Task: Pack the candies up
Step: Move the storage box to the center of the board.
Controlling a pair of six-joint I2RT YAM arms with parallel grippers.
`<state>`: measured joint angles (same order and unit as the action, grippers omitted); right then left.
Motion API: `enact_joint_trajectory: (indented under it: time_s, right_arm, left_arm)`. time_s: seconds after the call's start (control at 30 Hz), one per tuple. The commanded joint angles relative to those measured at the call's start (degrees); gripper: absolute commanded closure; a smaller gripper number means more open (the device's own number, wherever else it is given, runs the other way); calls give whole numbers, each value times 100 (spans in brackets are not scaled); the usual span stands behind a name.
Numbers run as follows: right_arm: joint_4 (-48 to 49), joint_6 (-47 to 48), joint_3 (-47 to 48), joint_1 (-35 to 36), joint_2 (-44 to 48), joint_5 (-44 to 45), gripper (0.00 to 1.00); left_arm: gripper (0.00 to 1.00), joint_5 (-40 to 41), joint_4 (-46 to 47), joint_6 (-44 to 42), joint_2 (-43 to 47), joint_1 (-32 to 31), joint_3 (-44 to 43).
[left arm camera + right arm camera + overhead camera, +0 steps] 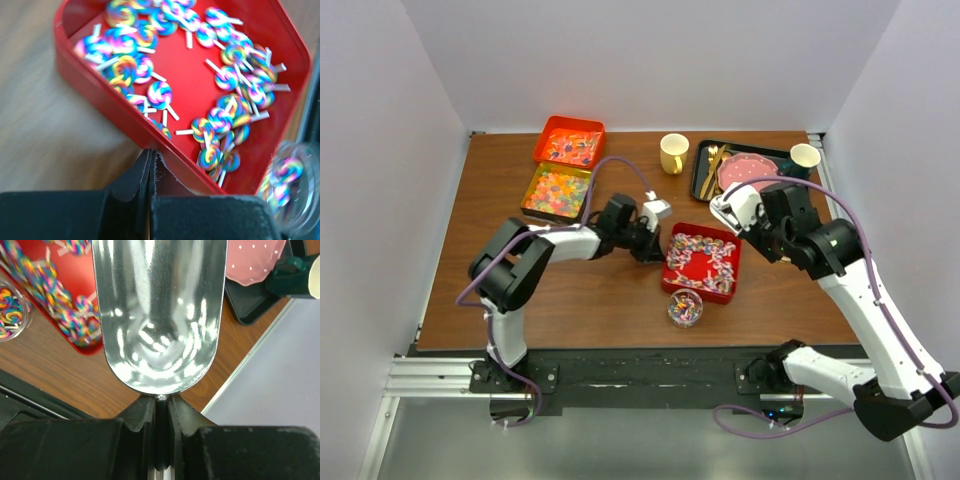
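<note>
White walls closed in a brown wooden table (500,280). I stood at its near edge, taking the far wall as twelve o'clock.

Just right of the middle sat a red tray (90,87) strewn with candies (702,258), rainbow swirls on short white sticks. A small clear cup (685,308) at the tray's six o'clock held a few more of them.

The left gripper (150,155) came in from the tray's nine o'clock. Its fingers were pressed tight together with nothing visible between them, and the tips were right at the foot of the tray's outer wall. The nearest swirls lay just over that wall, inside the tray.

At the tray's one o'clock, the right gripper (160,401) was clamped on the tail of a shiny metal scoop (160,315). The scoop's bowl was empty, and its wrist camera showed the tray and the cup off toward ten o'clock.

Toward eleven o'clock on the table, a yellow tray (531,186) held glossy gummies (558,192). Behind that tray, an orange tray (548,130) held orange-red sweets (570,148).

At twelve o'clock stood a yellow mug (673,152). At one o'clock a black tray (700,185) carried a pink dotted plate (750,170) and gold cutlery (713,165).
</note>
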<state>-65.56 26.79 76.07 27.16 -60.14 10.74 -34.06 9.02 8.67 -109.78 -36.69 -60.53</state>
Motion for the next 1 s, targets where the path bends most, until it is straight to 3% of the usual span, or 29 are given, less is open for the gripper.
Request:
enact_joint_trajectory:
  time_s: [0.0, 0.1, 0.23, 0.37, 0.47, 0.67, 0.8, 0.97]
  right_arm:
    - [140, -191, -40, -280, 230, -151, 100]
    - [131, -209, -136, -386, 353, -257, 100]
    - [184, -209, -242, -404, 520, -327, 100]
    - [298, -200, -356, -413, 574, -529, 100]
    - [429, -191, -470, -422, 469, -792, 100]
    - [422, -209, 82, -422, -479, -1039, 100]
    - [456, -86, 609, -422, -1016, -952, 100]
    - [508, 229, 963, -422, -1290, -978, 100]
  left_arm:
    - [100, -144, 311, 285, -412, -627, -888]
    - [100, 83, 181, 180, -597, -813, -1284]
    - [96, 584, -381, -748, -230, -770, -1382]
    - [43, 821, -1436, -1832, 621, -446, -1321]
    - [26, 1574, -1903, -2220, 1045, 430, -1259]
    - [23, 2807, -2921, -2388, 757, 1724, -2119]
    - [27, 2809, -3678, -2220, -60, 2025, -2910]
    - [30, 2817, -3486, -2000, -728, 2192, -3086]
